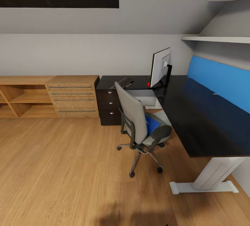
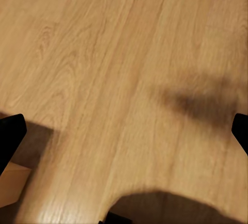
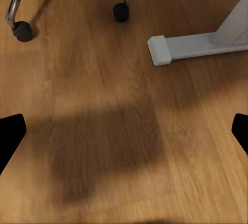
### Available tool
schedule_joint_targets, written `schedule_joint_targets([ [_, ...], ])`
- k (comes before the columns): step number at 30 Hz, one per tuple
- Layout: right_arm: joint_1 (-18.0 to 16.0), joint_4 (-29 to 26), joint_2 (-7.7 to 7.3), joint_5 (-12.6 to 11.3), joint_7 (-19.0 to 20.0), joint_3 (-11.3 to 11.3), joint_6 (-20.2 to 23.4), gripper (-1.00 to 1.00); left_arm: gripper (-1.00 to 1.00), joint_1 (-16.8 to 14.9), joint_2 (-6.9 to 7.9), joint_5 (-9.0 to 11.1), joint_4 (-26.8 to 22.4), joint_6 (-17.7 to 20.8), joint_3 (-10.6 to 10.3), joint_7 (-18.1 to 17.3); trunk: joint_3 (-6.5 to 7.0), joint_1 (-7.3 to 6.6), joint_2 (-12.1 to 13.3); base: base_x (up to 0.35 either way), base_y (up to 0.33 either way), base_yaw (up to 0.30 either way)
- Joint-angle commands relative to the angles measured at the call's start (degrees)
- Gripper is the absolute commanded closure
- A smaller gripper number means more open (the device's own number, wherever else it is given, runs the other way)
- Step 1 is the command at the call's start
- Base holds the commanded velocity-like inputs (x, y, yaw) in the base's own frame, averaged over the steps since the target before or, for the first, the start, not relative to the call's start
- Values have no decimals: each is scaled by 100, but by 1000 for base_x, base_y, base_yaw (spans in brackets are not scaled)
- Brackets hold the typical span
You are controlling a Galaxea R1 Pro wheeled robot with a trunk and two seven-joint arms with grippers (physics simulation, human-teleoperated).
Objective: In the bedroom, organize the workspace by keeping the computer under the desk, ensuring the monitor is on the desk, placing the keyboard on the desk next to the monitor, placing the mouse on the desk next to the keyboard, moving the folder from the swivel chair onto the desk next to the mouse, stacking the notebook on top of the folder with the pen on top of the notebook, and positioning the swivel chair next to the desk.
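While our base stands on the wood floor (image 1: 59, 170) facing the corner workspace, we log the following. Desk (image 1: 194, 114): glossy black, L-shaped, with its drawer unit (image 1: 108, 102) just beside a light-wood dresser (image 1: 74, 95) along the back wall. Monitor (image 1: 159, 66) stands upright on the desk near the inner corner, white back toward us, a red dot at its lower corner. Keyboard (image 1: 123, 81) lies flat on the desk top, near the monitor on the drawer side. Mouse, notebook and pen: we cannot make them out at this range. A pale boxy shape under the desk, behind the chair back, may be the computer (image 1: 144, 97); it is too hidden to confirm.

Swivel chair (image 1: 139, 125) sits in the inner angle of the desk, back turned toward us, seat close to the desk edge. Blue folder (image 1: 152, 123) lies on the seat, partly hidden by the backrest and armrest.

Left gripper (image 2: 124, 131): fingers (image 2: 10, 136) dark at both picture edges, spread wide, nothing between them, bare floor beyond. Right gripper (image 3: 124, 131): fingers (image 3: 10, 133) likewise wide apart and empty; beyond them we see the floor, two chair casters (image 3: 121, 11) and the white foot of the desk leg (image 3: 170, 46).
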Motion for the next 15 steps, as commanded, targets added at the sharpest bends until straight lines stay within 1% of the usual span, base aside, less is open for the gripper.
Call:
schedule_joint_targets([
  [1,-3,6,2,-19,3,-7,-22,-100,-100,-2,-2,15,0,-13,1,5,-23,22,-44,0,0,0],
  [11,-3,1,8,-25,-3,-8,-39,-100,-100,-2,3,15,3,-2,-5,4,-203,242,-445,0,0,0],
  [12,-3,4,9,-27,-2,-9,-148,-100,-100,-2,2,14,8,9,-15,3,-221,264,-485,0,0,0],
  [15,-3,22,-1,-32,-3,-16,-265,-100,-100,-2,-15,2,21,29,-27,-8,-275,330,-605,0,0,0],
])
